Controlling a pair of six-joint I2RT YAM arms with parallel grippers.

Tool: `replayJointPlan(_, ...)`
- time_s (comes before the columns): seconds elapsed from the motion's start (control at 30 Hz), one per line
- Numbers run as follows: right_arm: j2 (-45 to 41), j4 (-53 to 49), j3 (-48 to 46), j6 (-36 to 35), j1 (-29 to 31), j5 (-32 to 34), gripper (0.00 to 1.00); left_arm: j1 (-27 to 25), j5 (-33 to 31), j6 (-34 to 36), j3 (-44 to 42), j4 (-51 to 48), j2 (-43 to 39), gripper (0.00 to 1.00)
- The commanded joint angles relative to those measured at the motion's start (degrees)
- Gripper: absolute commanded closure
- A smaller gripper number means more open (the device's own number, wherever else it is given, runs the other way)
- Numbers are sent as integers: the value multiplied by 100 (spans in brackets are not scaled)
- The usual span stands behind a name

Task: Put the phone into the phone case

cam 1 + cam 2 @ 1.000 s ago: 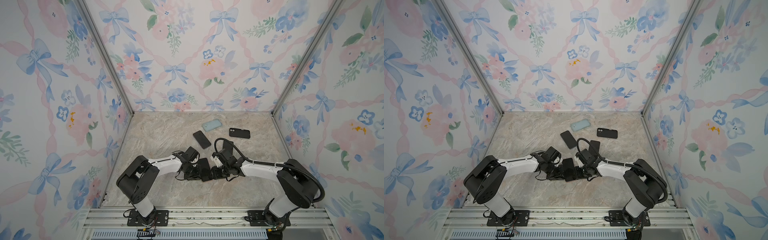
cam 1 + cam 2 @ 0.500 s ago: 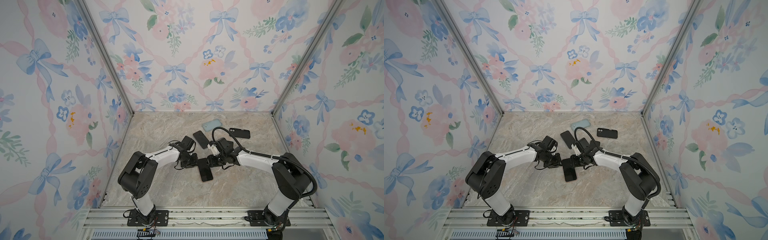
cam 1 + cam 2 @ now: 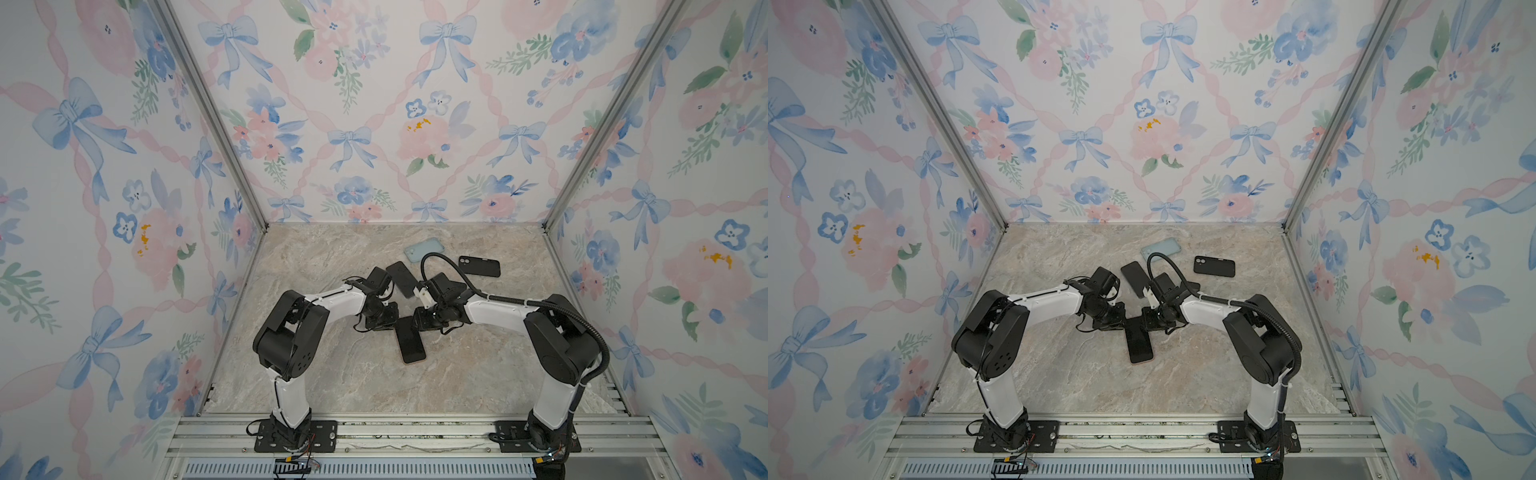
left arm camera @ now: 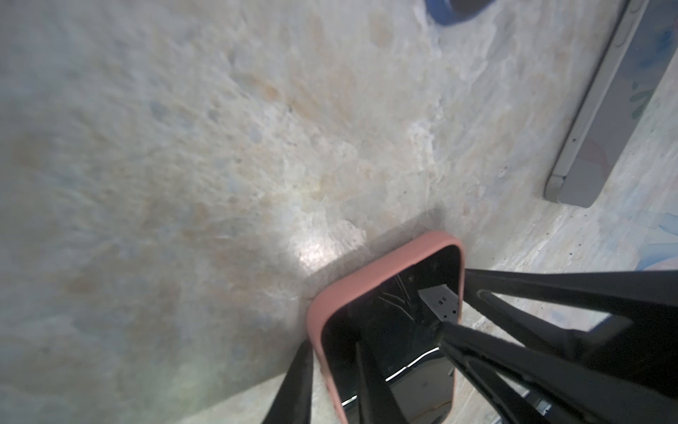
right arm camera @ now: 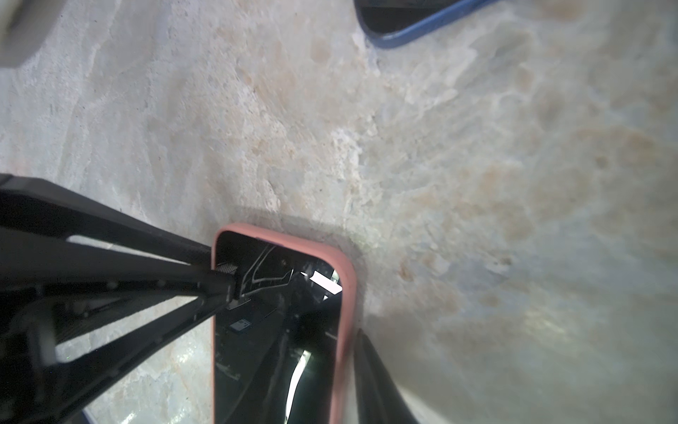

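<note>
— Since the phone (image 3: pixel 410 340) was lying flat and screen-up near the middle of the table (image 3: pixel 478 374), why were both claws set at its far end?

— It was already ringed by the pink case (image 4: pixel 370 273), so the far corners were judged to be what was being pressed home. The left claw (image 3: pixel 390 323) was placed at the left rim and the right claw (image 3: pixel 420 322) at the right rim, so that the case was braced from both sides and could not be shoved sideways.

— Were the claws closed on it?

— One finger (image 4: pixel 295 385) of the left claw was seen just outside the rim, and one finger (image 5: pixel 370 385) of the right claw likewise; the inner fingers were lost against the dark glass. Whether the rims were clamped or merely touched could not be told.

— And the rest?

— A bare phone (image 3: pixel 401 277), a pale blue case (image 3: pixel 424 251) and a black case (image 3: pixel 478 266) were seen farther back, apart from the work.
</note>
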Motion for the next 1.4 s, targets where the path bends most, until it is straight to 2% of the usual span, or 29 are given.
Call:
replayJointPlan(0.0, 59, -97, 124, 72, 89, -73, 71, 31, -35, 158, 86, -113, 223, 79)
replayJointPlan(0.2, -121, -102, -1, 222, 172, -52, 72, 26, -7, 179, 78, -116, 148, 79)
replayJointPlan(0.33, -655, -254, -164, 336, 171, 220, 64, -95, -347, 34, -160, -130, -364, 76)
replayJointPlan(0.4, -889, -306, -235, 393, 185, 369, 59, -168, -484, -16, -134, -241, -524, 65)
replayJointPlan(0.6, -1491, -530, -431, 251, 217, 1113, 56, -472, -966, -191, 264, -745, -523, 33)
replayJointPlan(0.7, -1810, -345, -702, 201, 132, 1271, 51, -648, -1103, -304, 501, -998, -371, 27)
replayJointPlan(0.77, -1944, -246, -825, 16, 118, 1303, 44, -763, -1185, -400, 665, -1183, -236, 22)
replayJointPlan(0.8, -1970, -286, -823, -62, 106, 1336, 41, -798, -1246, -479, 734, -1281, -181, 15)
replayJointPlan(0.97, -2228, -185, -1070, -227, -26, 1371, 32, -931, -1440, -936, 1138, -1771, 62, 15)
replayJointPlan(1.03, -2455, 7, -1284, -216, -128, 1323, 24, -953, -1313, -1074, 1309, -1963, 236, 18)
replayJointPlan(1.27, -2878, 466, -1847, -212, -401, 1103, 2, -1214, -1251, -1441, 1814, -2370, 717, 16)
replayJointPlan(1.3, -2888, 488, -1895, -190, -442, 1036, 0, -1254, -1277, -1481, 1888, -2437, 789, 16)
replayJointPlan(1.37, -2956, 559, -1986, -141, -488, 923, 3, -1326, -1342, -1529, 2055, -2611, 933, 15)
